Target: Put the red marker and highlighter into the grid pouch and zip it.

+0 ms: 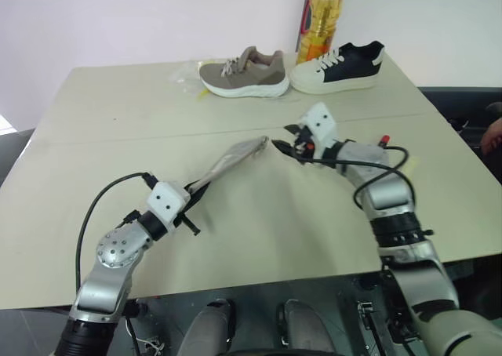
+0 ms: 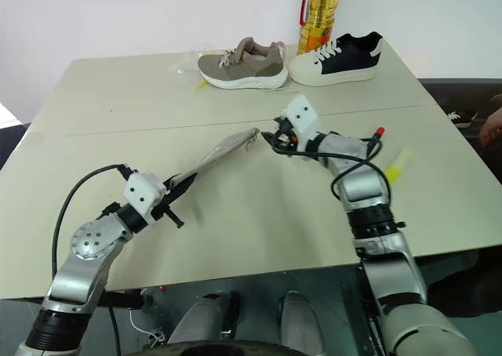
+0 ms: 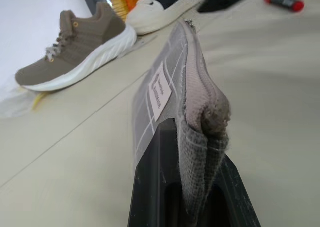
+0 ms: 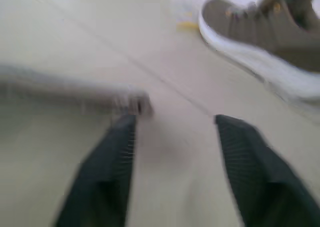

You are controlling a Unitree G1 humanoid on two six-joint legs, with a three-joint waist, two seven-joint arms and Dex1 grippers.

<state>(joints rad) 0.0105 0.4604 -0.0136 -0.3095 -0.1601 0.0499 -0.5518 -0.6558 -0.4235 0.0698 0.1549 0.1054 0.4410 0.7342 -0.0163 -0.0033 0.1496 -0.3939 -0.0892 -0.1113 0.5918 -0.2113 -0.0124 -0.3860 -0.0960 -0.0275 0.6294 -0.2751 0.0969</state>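
Pouch: lifted off the worktop, one end pinched.
Left fingers: clamped on pouch end.
Right fingers: spread apart, just beside the far end.
Marker, highlighter: on the worktop, right of right arm.

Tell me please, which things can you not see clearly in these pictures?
- Grid pouch: whether its zip is open or shut; the left wrist view sees it edge-on.
- Pouch end in the right wrist view: blurred, so the zip pull is unclear.
- Red marker: mostly hidden behind the right arm.
- Highlighter: partly hidden by the same arm.
- Oil bottle: top cut off by the picture's edge.
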